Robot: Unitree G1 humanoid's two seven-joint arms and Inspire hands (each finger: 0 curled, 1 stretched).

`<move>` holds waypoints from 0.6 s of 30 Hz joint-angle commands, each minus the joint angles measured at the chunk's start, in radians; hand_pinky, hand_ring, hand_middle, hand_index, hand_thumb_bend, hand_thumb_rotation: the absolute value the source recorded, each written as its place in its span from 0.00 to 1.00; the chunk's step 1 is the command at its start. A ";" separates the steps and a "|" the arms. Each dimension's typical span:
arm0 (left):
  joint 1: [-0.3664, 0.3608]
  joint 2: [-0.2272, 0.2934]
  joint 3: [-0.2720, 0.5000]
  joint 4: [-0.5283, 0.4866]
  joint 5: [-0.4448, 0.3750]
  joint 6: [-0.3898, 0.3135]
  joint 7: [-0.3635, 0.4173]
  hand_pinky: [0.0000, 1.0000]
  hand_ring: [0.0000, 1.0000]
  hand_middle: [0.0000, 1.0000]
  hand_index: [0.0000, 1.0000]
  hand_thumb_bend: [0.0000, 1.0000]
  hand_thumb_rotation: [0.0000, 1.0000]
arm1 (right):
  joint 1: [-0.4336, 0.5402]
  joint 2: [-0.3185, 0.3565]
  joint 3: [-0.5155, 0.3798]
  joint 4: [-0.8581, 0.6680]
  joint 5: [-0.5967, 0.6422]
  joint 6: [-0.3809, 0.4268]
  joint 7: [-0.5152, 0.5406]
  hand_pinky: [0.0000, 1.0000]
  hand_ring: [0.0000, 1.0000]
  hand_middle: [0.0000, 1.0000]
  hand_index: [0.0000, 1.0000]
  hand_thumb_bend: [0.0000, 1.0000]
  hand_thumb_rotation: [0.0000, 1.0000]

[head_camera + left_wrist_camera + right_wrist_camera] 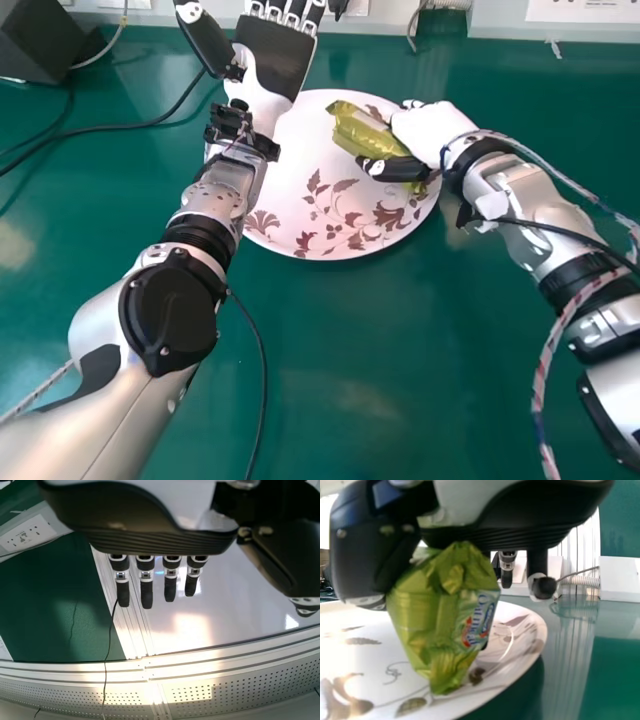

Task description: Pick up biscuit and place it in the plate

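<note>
We identify the task item as a green-gold biscuit packet [362, 130], located over the far right part of the round plate [300, 130]. The plate, white with a brown leaf-and-flower pattern, rests on the green tabletop [350, 380], nearer its far edge than its near edge.

We observe the right hand [425, 130] above the plate's right rim, gripping the packet between thumb and fingers. In the right wrist view, the packet tapers downward, its lower end at the plate's surface; we cannot tell whether the two touch.

We find the left hand [275, 60] wide, fingers extended and holding nothing, above the tabletop's far edge, beyond the plate's left part. The left forearm [205, 205] passes over the plate's left rim.

We note a black box [40, 38] at the tabletop's far left corner and a black cable [110, 128] running in from the left edge.
</note>
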 commanded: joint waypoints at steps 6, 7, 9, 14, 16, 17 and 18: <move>-0.012 -0.010 -0.010 -0.005 -0.001 -0.005 -0.004 0.88 0.89 0.96 0.98 1.00 0.39 | 0.001 0.039 0.041 0.123 0.009 -0.038 -0.061 0.04 0.08 0.14 0.47 0.52 0.05; -0.013 -0.009 -0.010 -0.005 -0.003 0.002 -0.004 0.88 0.89 0.95 0.98 1.00 0.38 | 0.000 0.043 0.044 0.134 0.011 -0.041 -0.069 0.04 0.08 0.14 0.47 0.52 0.05; -0.013 -0.008 -0.010 -0.004 -0.002 0.010 -0.002 0.88 0.89 0.95 0.98 1.00 0.38 | -0.002 0.046 0.056 0.151 0.006 -0.045 -0.082 0.04 0.08 0.14 0.47 0.52 0.05; -0.013 -0.006 -0.003 -0.003 -0.010 0.029 0.004 0.84 0.87 0.94 0.99 1.00 0.41 | -0.007 0.050 0.094 0.173 -0.014 -0.044 -0.095 0.05 0.10 0.15 0.47 0.52 0.05; -0.014 -0.007 0.002 -0.002 -0.016 0.041 0.010 0.84 0.87 0.94 0.99 1.00 0.41 | -0.006 0.052 0.099 0.177 -0.011 -0.044 -0.099 0.07 0.11 0.16 0.47 0.52 0.05; -0.014 -0.007 0.003 -0.002 -0.017 0.045 0.012 0.85 0.87 0.95 0.99 1.00 0.40 | -0.006 0.052 0.101 0.178 -0.008 -0.044 -0.100 0.08 0.12 0.17 0.47 0.52 0.05; -0.015 -0.007 0.006 -0.002 -0.020 0.050 0.016 0.85 0.87 0.95 0.99 1.00 0.40 | -0.005 0.052 0.101 0.178 -0.005 -0.043 -0.098 0.09 0.13 0.18 0.47 0.52 0.05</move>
